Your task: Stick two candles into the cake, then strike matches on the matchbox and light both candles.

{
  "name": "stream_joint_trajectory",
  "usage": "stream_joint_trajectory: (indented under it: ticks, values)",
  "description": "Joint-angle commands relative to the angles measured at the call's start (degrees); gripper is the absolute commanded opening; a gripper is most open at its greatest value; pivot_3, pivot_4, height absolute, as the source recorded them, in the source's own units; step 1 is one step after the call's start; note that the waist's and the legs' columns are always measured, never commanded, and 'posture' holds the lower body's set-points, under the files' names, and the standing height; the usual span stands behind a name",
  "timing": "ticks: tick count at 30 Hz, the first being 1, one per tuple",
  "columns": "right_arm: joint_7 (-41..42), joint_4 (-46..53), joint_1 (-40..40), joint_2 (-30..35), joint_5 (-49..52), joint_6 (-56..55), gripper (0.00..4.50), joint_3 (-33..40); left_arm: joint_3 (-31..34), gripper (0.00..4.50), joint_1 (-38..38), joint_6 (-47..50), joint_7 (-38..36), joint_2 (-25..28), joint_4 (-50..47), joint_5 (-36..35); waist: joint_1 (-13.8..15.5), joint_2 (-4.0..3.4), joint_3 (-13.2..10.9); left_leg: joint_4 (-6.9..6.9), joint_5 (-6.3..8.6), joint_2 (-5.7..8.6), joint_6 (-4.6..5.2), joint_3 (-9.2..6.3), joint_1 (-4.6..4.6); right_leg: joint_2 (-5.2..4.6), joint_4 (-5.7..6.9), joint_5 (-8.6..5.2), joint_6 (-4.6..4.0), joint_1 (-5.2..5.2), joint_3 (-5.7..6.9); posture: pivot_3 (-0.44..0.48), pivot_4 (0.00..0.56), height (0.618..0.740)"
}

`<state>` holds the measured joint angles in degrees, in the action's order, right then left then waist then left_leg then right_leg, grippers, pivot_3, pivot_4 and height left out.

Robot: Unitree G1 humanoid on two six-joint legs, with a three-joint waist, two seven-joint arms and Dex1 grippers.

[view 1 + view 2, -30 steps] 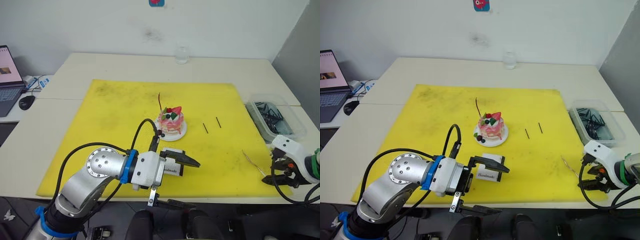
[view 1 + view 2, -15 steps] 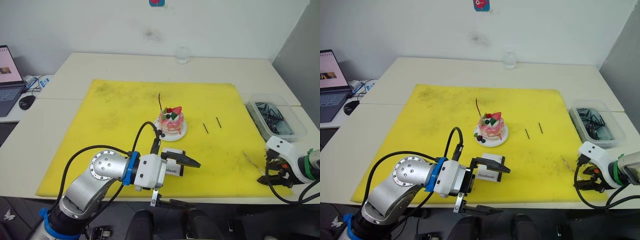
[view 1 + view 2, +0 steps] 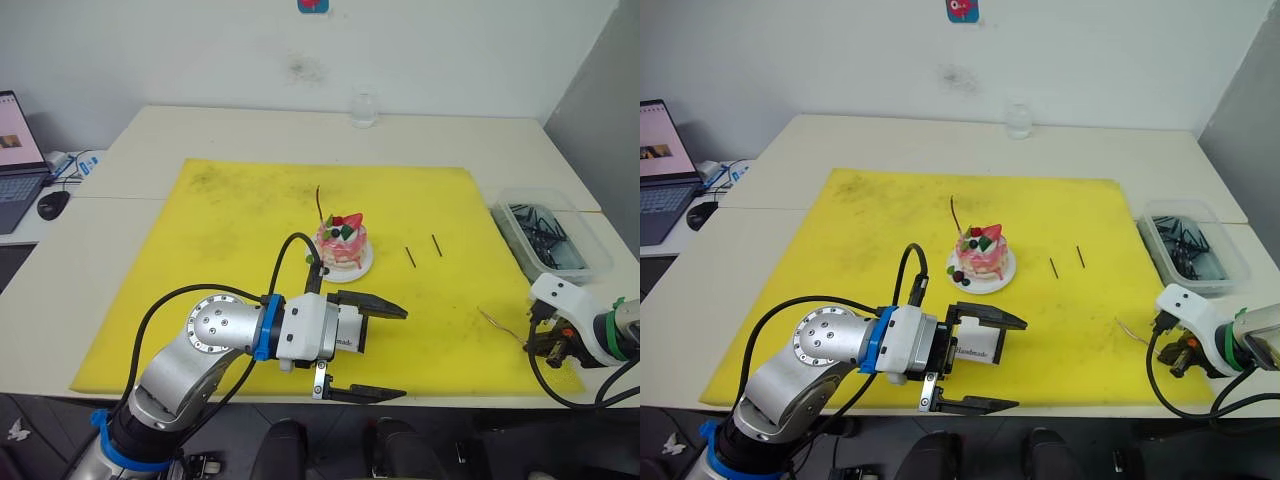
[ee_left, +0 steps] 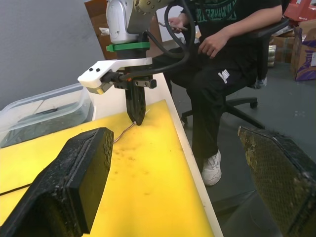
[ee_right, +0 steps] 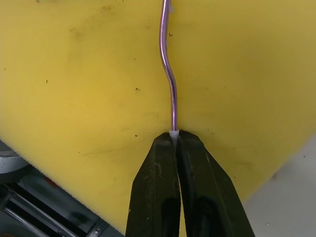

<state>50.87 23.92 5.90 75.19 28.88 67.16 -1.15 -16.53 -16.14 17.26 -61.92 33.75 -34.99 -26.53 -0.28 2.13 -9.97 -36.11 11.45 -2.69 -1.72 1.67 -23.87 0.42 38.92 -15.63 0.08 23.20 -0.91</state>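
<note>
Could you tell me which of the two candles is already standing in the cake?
The dark reddish candle, upright at the cake's back-left edge. The other, bent candle lies flat on the yellow mat, pinched at its pale end by the right hand.

The left end effector (image 3: pixel 368 351) is held up and points toward the robot's right, its two black fingers spread wide, one above the other, the white matchbox (image 3: pixel 974 346) lying between them near their base. The silver forearm bends in from the left, a black cable looping over the wrist. The right end effector (image 5: pixel 176 136) points down at the yellow mat (image 3: pixel 250 220), its fingers pressed together and pinching the pale end of a thin candle (image 5: pixel 169 79) just ahead of the tips.
</note>
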Motion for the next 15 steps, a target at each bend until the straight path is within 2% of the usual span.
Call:
stream_joint_trajectory:
  ticks: [1,5,11,14,15]
  values:
    - [1.12,0.72,0.89,0.21,0.78,0.3,0.03,1.16,0.58,4.5,0.01,-0.23,0.38,0.36,-0.43,-0.16,0.0,0.0,0.0,0.0,0.0,0.0,0.0,0.0,0.0,0.0,0.0,0.0,0.0,0.0,0.0,0.0,0.15,0.74]
    - [2.4,0.91,4.5,0.74,2.95,1.47,0.03,4.7,3.35,4.5,1.78,1.28,1.8,2.21,-1.59,-1.25,-0.19,-0.01,0.0,0.0,0.0,0.0,0.0,0.0,0.03,0.0,0.03,0.0,0.0,0.01,-0.06,0.0,0.15,0.74]
    - [2.56,1.88,15.37,-1.5,8.89,5.71,0.03,8.88,11.07,4.5,5.23,7.9,7.99,4.27,-4.41,-6.4,-0.25,-0.06,-0.03,0.0,0.0,-0.04,0.0,-0.04,0.04,-0.01,0.06,0.0,0.0,0.01,-0.01,0.0,0.15,0.74]
    - [-1.95,2.75,24.43,-10.44,12.24,7.05,0.03,9.77,14.95,4.5,7.15,10.15,11.28,4.52,-4.55,-7.82,-0.73,-0.03,-0.04,0.0,0.0,-0.05,0.0,-0.01,0.04,-0.01,0.02,0.01,0.0,0.01,-0.07,0.0,0.15,0.74]
    - [-5.56,2.88,27.22,-16.62,12.45,5.73,0.03,10.04,16.08,4.5,7.51,10.35,12.93,4.13,-4.26,-7.56,-0.82,-0.03,-0.06,-0.01,0.0,-0.04,0.0,-0.01,0.03,-0.01,0.05,0.01,0.01,0.01,-0.07,0.0,0.15,0.74]
